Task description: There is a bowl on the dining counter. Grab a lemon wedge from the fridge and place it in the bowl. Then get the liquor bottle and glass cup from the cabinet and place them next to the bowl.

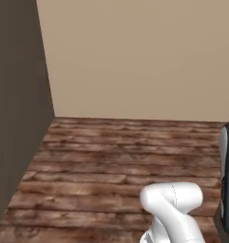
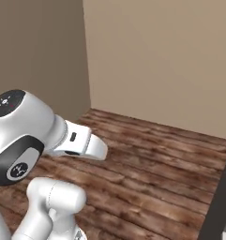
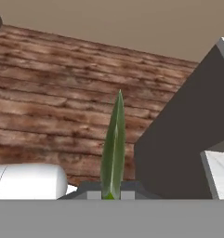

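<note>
In the hand view a thin, green-yellow lemon wedge (image 3: 114, 148) stands edge-on between my two dark fingertips. My gripper (image 3: 111, 191) is shut on it and holds it above the wooden floor. To the right of the wedge rises a dark grey-brown block (image 3: 178, 139) with a pale top edge; I cannot tell whether it is the dining counter. The bowl, fridge, cabinet, liquor bottle and glass cup are out of view.
A brown plank floor (image 1: 125, 152) runs to a plain beige wall (image 1: 135, 57). A tall dark brown panel (image 1: 16, 109) stands at the left of the left base view. My white arm (image 2: 34, 136) crosses the lower left of the right base view.
</note>
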Robot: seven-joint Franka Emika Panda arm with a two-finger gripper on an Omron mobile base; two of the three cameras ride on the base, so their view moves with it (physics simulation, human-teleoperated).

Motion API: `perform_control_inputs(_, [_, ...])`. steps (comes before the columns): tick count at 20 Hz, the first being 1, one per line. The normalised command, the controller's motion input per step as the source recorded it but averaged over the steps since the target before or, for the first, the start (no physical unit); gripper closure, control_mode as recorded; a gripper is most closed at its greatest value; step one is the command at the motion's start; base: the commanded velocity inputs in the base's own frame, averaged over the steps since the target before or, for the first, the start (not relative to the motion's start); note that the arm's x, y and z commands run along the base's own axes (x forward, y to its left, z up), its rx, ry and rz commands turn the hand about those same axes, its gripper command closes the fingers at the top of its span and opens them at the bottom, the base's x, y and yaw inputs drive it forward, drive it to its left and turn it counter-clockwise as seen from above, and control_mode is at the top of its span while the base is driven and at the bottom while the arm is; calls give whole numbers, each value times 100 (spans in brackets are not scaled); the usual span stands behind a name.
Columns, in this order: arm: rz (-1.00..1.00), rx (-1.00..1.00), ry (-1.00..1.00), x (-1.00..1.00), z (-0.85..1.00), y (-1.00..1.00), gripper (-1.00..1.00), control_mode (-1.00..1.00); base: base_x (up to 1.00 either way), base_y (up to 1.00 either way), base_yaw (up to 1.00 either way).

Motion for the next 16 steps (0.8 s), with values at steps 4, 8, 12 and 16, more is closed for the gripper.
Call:
perform_control_inputs(4, [0, 0, 0, 0, 0, 0, 100, 100, 84, 0, -49])
perform_control_inputs(8, [0, 0, 0, 0, 0, 0, 100, 100, 93, 1, -45])
perform_control_inputs(12, [0, 0, 0, 0, 0, 0, 100, 100, 100, 3, -42])
perform_control_inputs(16, [0, 0, 0, 0, 0, 0, 100, 100, 100, 4, -41])
